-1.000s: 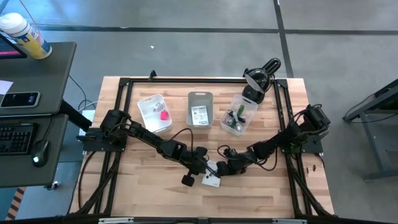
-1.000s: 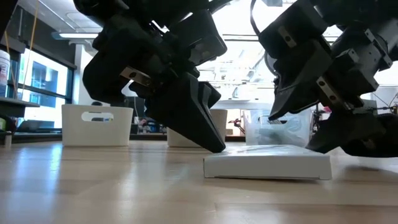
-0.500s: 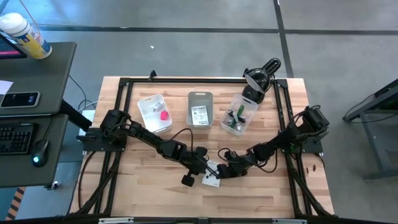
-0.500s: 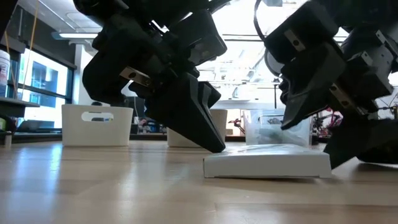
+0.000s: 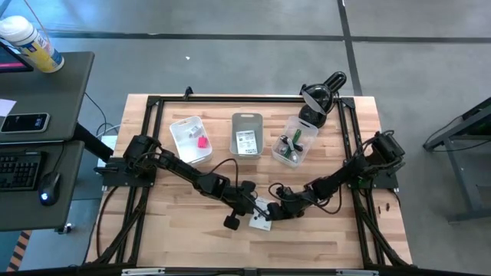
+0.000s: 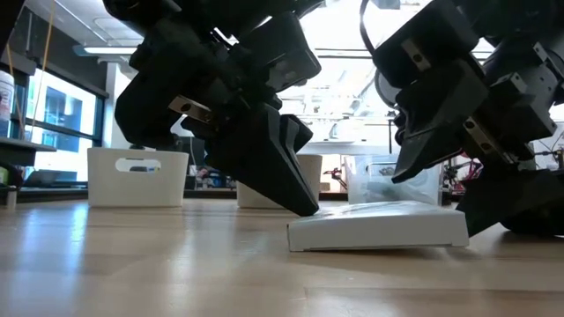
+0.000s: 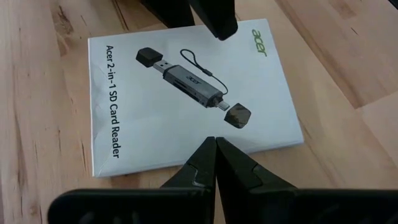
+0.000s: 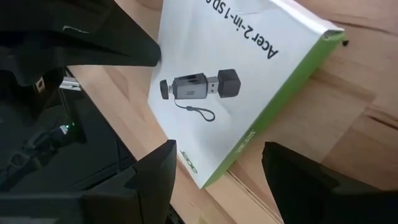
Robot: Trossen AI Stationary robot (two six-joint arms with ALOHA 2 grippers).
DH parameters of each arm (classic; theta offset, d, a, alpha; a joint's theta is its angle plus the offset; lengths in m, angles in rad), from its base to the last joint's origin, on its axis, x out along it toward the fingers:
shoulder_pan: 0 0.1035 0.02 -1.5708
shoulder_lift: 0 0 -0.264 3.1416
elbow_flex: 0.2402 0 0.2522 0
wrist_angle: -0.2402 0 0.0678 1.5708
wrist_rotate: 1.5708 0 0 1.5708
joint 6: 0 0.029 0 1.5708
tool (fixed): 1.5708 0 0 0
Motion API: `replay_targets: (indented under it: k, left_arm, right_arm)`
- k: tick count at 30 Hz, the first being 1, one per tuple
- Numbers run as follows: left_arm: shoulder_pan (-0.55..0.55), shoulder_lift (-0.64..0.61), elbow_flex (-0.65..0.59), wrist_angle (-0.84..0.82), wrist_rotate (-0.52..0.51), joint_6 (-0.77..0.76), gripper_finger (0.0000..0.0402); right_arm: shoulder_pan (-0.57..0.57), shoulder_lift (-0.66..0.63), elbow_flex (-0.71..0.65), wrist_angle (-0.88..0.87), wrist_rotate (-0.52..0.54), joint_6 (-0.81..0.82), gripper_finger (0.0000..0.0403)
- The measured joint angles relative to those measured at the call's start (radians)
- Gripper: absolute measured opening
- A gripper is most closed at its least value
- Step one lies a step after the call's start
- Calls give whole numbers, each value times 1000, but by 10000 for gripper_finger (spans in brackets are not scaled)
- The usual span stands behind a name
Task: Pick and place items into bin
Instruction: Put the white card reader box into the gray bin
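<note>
Box (image 7: 186, 99) on table (image 5: 322, 238), between both grippers. Left gripper (image 7: 216, 144): fingers pressed together, tips bearing on box's near edge. Right gripper (image 8: 217, 171): fingers spread, straddling opposite edge, nothing pinched. Judged light, stiff, slick card; take by thin edges. Beyond the grippers: left bin (image 5: 189, 139) holds pink block (image 5: 202, 141), middle bin (image 5: 246, 134) a card, right bin (image 5: 294, 142) green and dark bits.

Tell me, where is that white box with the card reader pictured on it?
In the high view the white box lies on the table's front middle, between the shut left tool and the open right tool, well short of the three bins.
</note>
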Motion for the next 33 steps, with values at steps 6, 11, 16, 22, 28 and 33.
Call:
replay_targets:
  k: [6, 11, 16, 22, 28, 33]
  left_arm:
    - [0, 0, 0, -2, 0, -1, 0]
    - [0, -1, 0, -8, 0, -2, 0]
    - [0, -1, 0, -8, 1, -2, 0]
    - [0, -1, 0, -12, 1, -2, 0]
    - [0, -1, 0, -12, 1, -2, 0]
    - [0, -1, 0, -12, 2, -1, 0]
  right_arm:
    - [0, 1, 0, 4, 17, -7, 226]
    - [0, 1, 0, 6, 18, -11, 226]
    - [0, 2, 1, 6, 24, -12, 226]
    - [0, 2, 1, 14, 30, -13, 226]
    - [0, 3, 1, 26, 55, -14, 226]
    - [-3, 4, 1, 37, 81, -29, 214]
